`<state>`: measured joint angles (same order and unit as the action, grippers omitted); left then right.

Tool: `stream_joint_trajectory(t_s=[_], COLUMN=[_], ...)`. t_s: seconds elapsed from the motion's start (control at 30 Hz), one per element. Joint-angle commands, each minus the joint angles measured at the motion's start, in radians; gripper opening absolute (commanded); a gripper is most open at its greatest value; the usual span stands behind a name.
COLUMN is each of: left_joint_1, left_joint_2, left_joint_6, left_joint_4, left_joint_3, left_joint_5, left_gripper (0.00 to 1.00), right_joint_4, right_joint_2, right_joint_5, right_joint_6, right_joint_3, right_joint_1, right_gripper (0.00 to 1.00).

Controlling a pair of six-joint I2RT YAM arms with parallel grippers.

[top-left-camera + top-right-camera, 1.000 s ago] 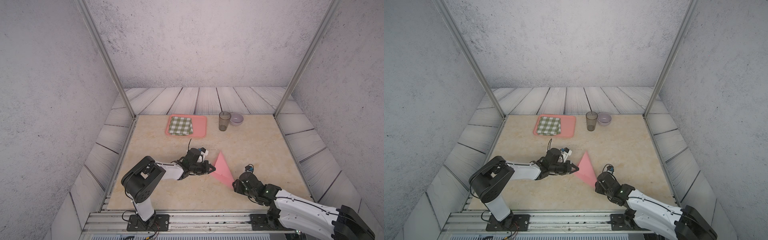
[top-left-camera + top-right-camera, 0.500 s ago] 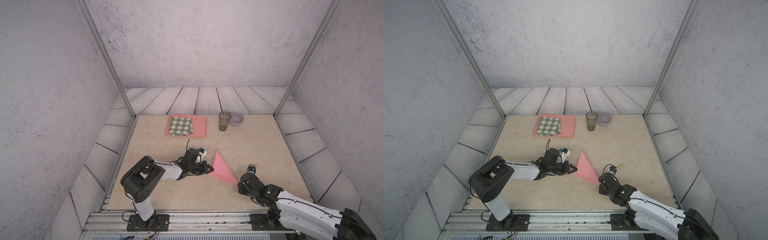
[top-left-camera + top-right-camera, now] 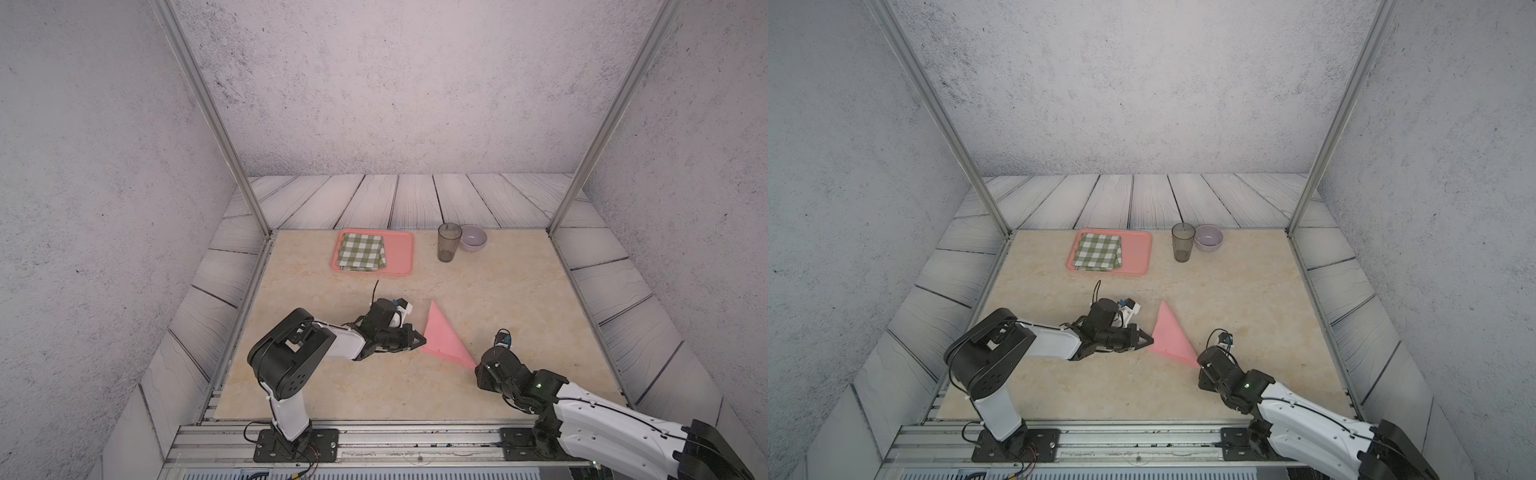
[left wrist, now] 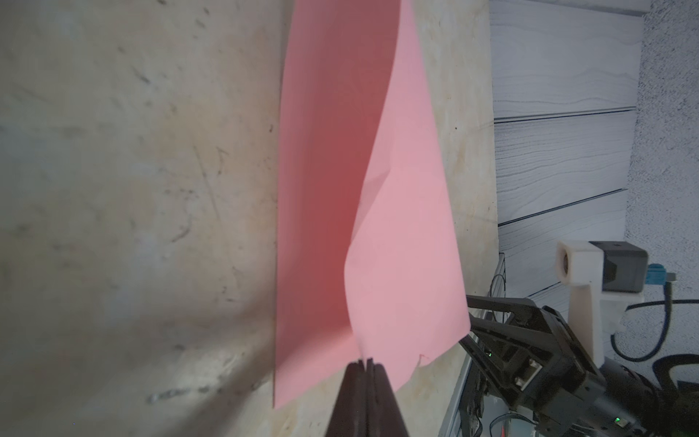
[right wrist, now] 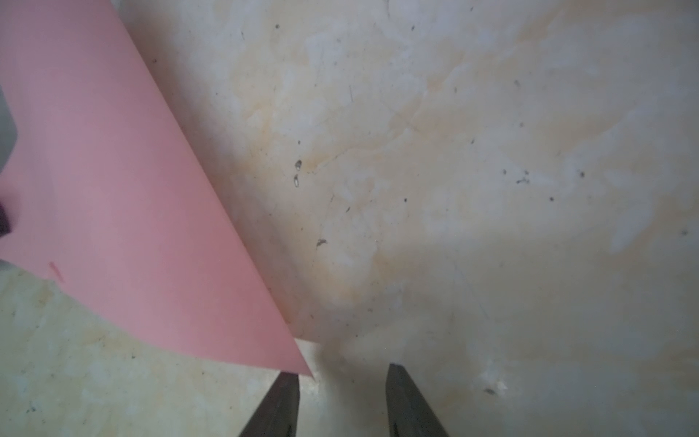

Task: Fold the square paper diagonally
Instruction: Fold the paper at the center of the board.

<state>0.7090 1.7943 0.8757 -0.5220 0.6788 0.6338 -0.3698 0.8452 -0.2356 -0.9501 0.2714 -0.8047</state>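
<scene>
The square paper [image 3: 442, 336] [image 3: 1170, 336] is a pink sheet doubled over into a triangle in the middle of the table. Its upper layer bulges loosely above the lower one [image 4: 408, 246]. My left gripper [image 3: 423, 340] [image 3: 1151, 341] [image 4: 366, 362] lies low on the table and is shut on the paper's left corner. My right gripper [image 3: 478, 368] [image 3: 1199, 368] [image 5: 342, 369] is at the paper's near right tip [image 5: 113, 189]. Its jaws are open, and the tip ends just beside one fingertip [image 5: 289, 378] without being held.
A salmon tray [image 3: 401, 253] with a green-and-white checked cloth [image 3: 361, 251] sits at the back. A dark cup [image 3: 449, 243] and a pale bowl [image 3: 473, 237] stand to its right. Metal posts rise at the back corners.
My right gripper has shifted slightly right along the paper's near corner, and its jaws narrowed and widened again. The left gripper has kept its hold and barely moved.
</scene>
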Motion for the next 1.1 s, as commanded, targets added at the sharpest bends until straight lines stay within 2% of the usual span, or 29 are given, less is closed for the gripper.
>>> stream_joint_trajectory(t_s=[0.0,0.07,0.2,0.4,0.53,0.67,0.77,0.93,1.07], left_joint_1=[-0.005,-0.005,-0.005,-0.005,-0.005,-0.005,-0.005,-0.005,-0.005], left_joint_2=[0.029,0.037,0.041,0.048,0.042,0.048,0.051,0.057,0.055], left_joint_6=[-0.007,-0.01,-0.016,-0.024,-0.024,-0.03,-0.031,-0.037,-0.04], left_joint_4=[-0.036,-0.035,-0.034,-0.017,-0.007,-0.002,-0.003,0.005,0.018], left_joint_3=[-0.015,-0.018,-0.019,-0.003,0.008,0.015,0.013,0.018,0.033], left_joint_5=[0.013,0.008,0.001,0.001,0.001,0.004,0.004,0.015,0.021], left_gripper=[0.0,0.0,0.0,0.0,0.0,0.0,0.0,0.0,0.0], right_joint_4=[-0.037,-0.064,-0.164,-0.292,-0.306,-0.294,-0.193,-0.112,-0.043], right_joint_2=[-0.029,-0.065,-0.181,-0.371,-0.386,-0.311,-0.227,0.094,0.276], right_joint_5=[0.019,0.029,0.039,0.059,0.075,0.088,0.155,0.304,0.334], right_joint_6=[0.02,0.028,0.03,0.073,0.113,0.12,0.163,0.246,0.282], right_joint_3=[-0.005,0.0,0.022,0.078,0.14,0.2,0.241,0.425,0.495], right_joint_1=[-0.001,0.0,-0.001,0.0,0.0,0.001,0.01,0.033,0.035], right_gripper=[0.52,0.58,0.6,0.58,0.58,0.61,0.62,0.58,0.56])
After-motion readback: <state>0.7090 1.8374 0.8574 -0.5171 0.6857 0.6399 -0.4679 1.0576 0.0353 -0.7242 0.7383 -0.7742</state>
